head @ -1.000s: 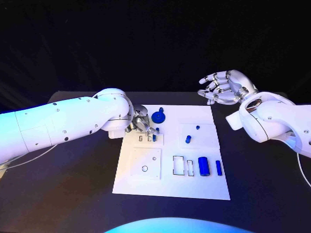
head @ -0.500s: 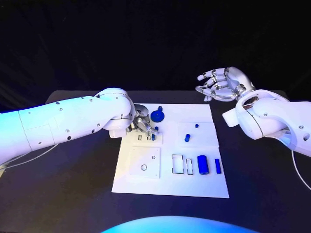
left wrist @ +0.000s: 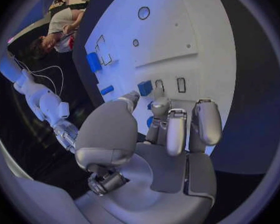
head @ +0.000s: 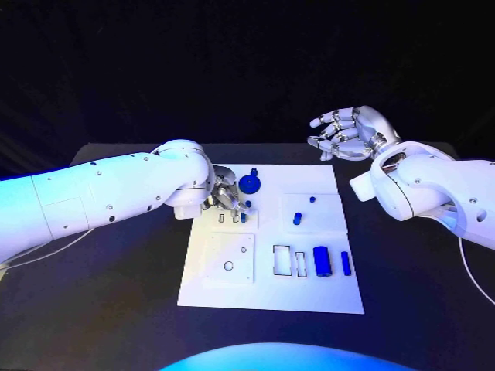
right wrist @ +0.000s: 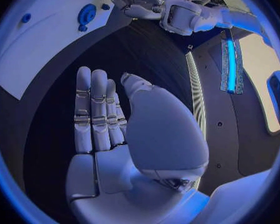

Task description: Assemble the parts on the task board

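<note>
Task board (head: 272,290) lay flat mid-counter (head: 103,309), white, rectangular, long side running away from the robot. Near end of it: raised white square plate (head: 232,259) with a small round hole, and beside it outlined rectangular slots (head: 282,260) next to a fat blue cylinder (head: 322,262) and a thinner blue bar (head: 346,263), all lying flat along the board's length. Further up: second raised plate (head: 315,212) carrying two small blue parts (head: 298,219), one stubby and one a small peg. Far end: round blue disc part (head: 251,185) with a short peg standing just behind it.

Left robot hand (head: 227,196) was down on the board's left side, between the near plate and the disc, over a pair of small slots. Left wrist view showed the left robot hand (left wrist: 171,129) with fingers curled toward the thumb, tips right at small blue pieces (left wrist: 145,88) on the board; couldn't tell whether it actually pinched one or just touched.

Right robot hand (head: 351,134) was raised beyond the board's far right corner, well apart from every part. Right wrist view: right robot hand (right wrist: 109,119) flat, fingers straight and side by side, thumb out, holding nothing, dark counter behind it.
</note>
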### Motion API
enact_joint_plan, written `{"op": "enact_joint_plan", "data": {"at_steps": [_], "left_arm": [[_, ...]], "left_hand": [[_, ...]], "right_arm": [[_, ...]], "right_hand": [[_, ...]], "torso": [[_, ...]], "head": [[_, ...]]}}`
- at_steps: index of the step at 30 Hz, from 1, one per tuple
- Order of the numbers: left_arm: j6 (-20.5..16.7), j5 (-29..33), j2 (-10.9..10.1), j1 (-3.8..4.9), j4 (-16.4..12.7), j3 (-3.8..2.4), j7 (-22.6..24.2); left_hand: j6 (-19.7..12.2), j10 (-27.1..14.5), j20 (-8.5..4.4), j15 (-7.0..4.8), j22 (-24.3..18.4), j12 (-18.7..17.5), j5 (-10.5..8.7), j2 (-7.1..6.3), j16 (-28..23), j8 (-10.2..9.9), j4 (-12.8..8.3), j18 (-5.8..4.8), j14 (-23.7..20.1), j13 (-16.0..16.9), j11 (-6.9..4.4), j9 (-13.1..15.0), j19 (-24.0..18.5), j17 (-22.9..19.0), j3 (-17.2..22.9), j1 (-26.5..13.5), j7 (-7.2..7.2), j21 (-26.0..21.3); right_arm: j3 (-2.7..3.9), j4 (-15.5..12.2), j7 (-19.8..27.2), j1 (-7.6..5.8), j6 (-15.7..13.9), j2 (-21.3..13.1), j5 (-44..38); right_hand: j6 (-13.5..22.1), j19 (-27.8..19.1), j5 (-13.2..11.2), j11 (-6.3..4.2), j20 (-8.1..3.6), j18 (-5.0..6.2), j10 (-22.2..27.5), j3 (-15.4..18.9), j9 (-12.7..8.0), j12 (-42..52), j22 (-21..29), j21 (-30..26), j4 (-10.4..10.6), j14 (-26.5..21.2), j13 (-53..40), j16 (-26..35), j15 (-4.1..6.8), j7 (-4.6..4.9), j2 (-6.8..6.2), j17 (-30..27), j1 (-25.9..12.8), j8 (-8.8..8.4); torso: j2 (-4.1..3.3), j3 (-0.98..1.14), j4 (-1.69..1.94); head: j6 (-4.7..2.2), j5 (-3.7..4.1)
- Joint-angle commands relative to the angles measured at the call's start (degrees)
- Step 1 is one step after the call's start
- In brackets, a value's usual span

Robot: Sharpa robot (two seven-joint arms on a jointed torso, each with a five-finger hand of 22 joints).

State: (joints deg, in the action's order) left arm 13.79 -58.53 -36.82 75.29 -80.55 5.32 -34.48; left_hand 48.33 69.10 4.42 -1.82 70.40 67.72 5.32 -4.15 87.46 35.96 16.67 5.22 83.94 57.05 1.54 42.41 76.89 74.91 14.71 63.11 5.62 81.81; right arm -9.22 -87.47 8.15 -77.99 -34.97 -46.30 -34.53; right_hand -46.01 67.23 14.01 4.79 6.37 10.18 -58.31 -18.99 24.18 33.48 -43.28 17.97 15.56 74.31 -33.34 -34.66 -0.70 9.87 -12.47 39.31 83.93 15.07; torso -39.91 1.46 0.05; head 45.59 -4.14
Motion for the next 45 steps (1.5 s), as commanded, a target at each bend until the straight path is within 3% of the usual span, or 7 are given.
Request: {"op": "enact_joint_plan", "data": {"at_steps": [1, 24, 28, 32, 36, 40, 45], "left_arm": [[0.87, 0.94, 0.30, 0.04, 0.28, 0.07, 0.00], [1.77, 2.16, 1.16, 0.00, 1.03, 0.62, 0.67], [1.92, 3.07, 1.12, 0.00, 1.06, 0.63, 0.86], [1.88, 4.29, 1.07, 0.00, 1.05, 0.63, 1.30], [0.96, 5.70, 0.91, -0.03, 1.10, 0.63, 1.68], [-0.47, 6.93, 0.53, -0.07, 1.09, 0.62, 1.99], [-2.11, 8.73, -0.20, -0.09, 0.69, 0.55, 1.94]], "left_hand": [[-0.43, -0.32, -0.04, 0.01, -0.01, -0.09, 0.33, 0.01, 0.02, 0.01, 0.08, -1.09, 4.09, -0.02, -0.10, 0.09, 0.13, 11.02, 0.29, 0.42, -0.16, 0.14], [-0.42, -0.32, -0.01, -0.03, 0.05, -0.03, 0.25, 1.03, 0.04, -0.08, -0.08, -1.09, 4.10, -0.01, -0.19, 0.56, 0.10, 11.08, 1.72, 2.82, -0.28, 0.16], [-0.65, -0.49, -0.11, -0.24, 0.30, -0.15, 0.21, 1.71, 0.05, -0.40, -0.46, -1.12, 4.12, -0.18, -0.42, 1.20, 0.16, 11.13, 5.61, 7.32, -0.51, 0.24], [-0.78, -0.54, -0.27, -0.37, 0.40, -0.39, 0.07, 0.65, 0.09, -0.60, -0.89, -1.12, 4.16, -0.44, -0.56, 2.36, 0.09, 11.26, 13.58, 10.92, -0.58, 0.22], [-0.51, 0.06, -0.31, -0.48, 0.96, -0.18, 0.01, -0.21, 0.48, -0.33, -1.80, -1.22, 4.48, -0.17, -0.72, 3.36, 0.42, 11.89, 18.54, 11.14, -0.70, 0.44], [-0.89, 0.74, -0.39, -0.47, 1.38, -0.25, -0.17, -2.20, 0.79, 0.53, -6.14, -1.27, 4.74, -0.12, -0.74, 6.06, 0.60, 12.40, 28.75, 9.82, -0.64, 0.61], [-0.67, 1.37, -0.47, -0.66, 1.89, 0.04, -0.04, -3.48, 1.01, 1.32, -8.50, -1.35, 4.94, 0.27, -0.90, 7.99, 0.92, 12.77, 33.19, 7.14, -0.82, 0.84]], "right_arm": [[0.01, -0.07, 0.47, 0.05, 0.47, 0.11, -0.77], [-0.06, 0.13, 0.16, 0.14, 0.72, 0.75, -1.96], [-0.08, 0.19, 0.02, 0.18, 0.84, 0.80, -2.06], [-0.09, 0.30, -0.21, 0.23, 1.09, 0.88, -2.28], [-0.12, 0.58, -0.54, 0.29, 1.63, 0.97, -3.37], [-0.15, 0.94, -0.98, 0.37, 2.12, 1.07, -4.26], [-0.18, 1.22, -1.22, 0.44, 2.42, 1.08, -5.03]], "right_hand": [[0.36, 0.35, 0.24, 0.41, 0.06, 0.19, 0.13, -0.34, 0.01, -0.34, 0.14, -0.28, 0.06, 0.32, 0.11, 0.45, -0.12, 0.23, -0.32, 0.11, 0.09, 0.32], [0.53, 0.39, 0.25, 0.56, 0.15, 0.17, 0.43, -0.48, 0.03, -0.34, 0.57, -0.73, -0.02, 0.28, 0.37, 1.17, -0.27, 0.38, -0.36, 0.24, 0.01, 0.37], [0.55, 0.39, 0.25, 0.58, 0.16, 0.17, 0.46, -0.49, 0.03, -0.33, 0.62, -0.79, -0.04, 0.28, 0.40, 1.25, -0.29, 0.39, -0.37, 0.26, 0.00, 0.37], [0.58, 0.39, 0.25, 0.60, 0.17, 0.17, 0.50, -0.51, 0.04, -0.33, 0.69, -0.86, -0.04, 0.28, 0.44, 1.36, -0.31, 0.41, -0.36, 0.28, -0.03, 0.38], [0.63, 0.38, 0.27, 0.63, 0.18, 0.17, 0.57, -0.52, 0.03, -0.33, 0.76, -0.93, -0.05, 0.26, 0.48, 1.48, -0.33, 0.43, -0.38, 0.31, -0.05, 0.37], [0.69, 0.33, 0.29, 0.70, 0.21, 0.17, 0.72, -0.52, 0.05, -0.31, 0.96, -1.15, -0.08, 0.21, 0.58, 1.78, -0.42, 0.49, -0.45, 0.38, -0.14, 0.41], [0.77, 0.29, 0.30, 0.76, 0.25, 0.16, 0.87, -0.54, 0.06, -0.29, 1.13, -1.35, -0.08, 0.15, 0.67, 2.06, -0.48, 0.53, -0.46, 0.45, -0.22, 0.44]], "torso": [[0.04, 0.01, 0.00], [0.05, -0.03, 0.08], [0.05, -0.06, 0.03], [0.06, -0.03, 0.01], [0.08, -0.06, 0.06], [0.12, -0.02, 0.09], [0.17, -0.04, 0.11]], "head": [[0.09, -0.05], [0.36, 0.13], [0.39, 0.10], [0.24, 0.10], [0.24, 0.07], [0.20, 0.04], [0.13, -0.17]]}}
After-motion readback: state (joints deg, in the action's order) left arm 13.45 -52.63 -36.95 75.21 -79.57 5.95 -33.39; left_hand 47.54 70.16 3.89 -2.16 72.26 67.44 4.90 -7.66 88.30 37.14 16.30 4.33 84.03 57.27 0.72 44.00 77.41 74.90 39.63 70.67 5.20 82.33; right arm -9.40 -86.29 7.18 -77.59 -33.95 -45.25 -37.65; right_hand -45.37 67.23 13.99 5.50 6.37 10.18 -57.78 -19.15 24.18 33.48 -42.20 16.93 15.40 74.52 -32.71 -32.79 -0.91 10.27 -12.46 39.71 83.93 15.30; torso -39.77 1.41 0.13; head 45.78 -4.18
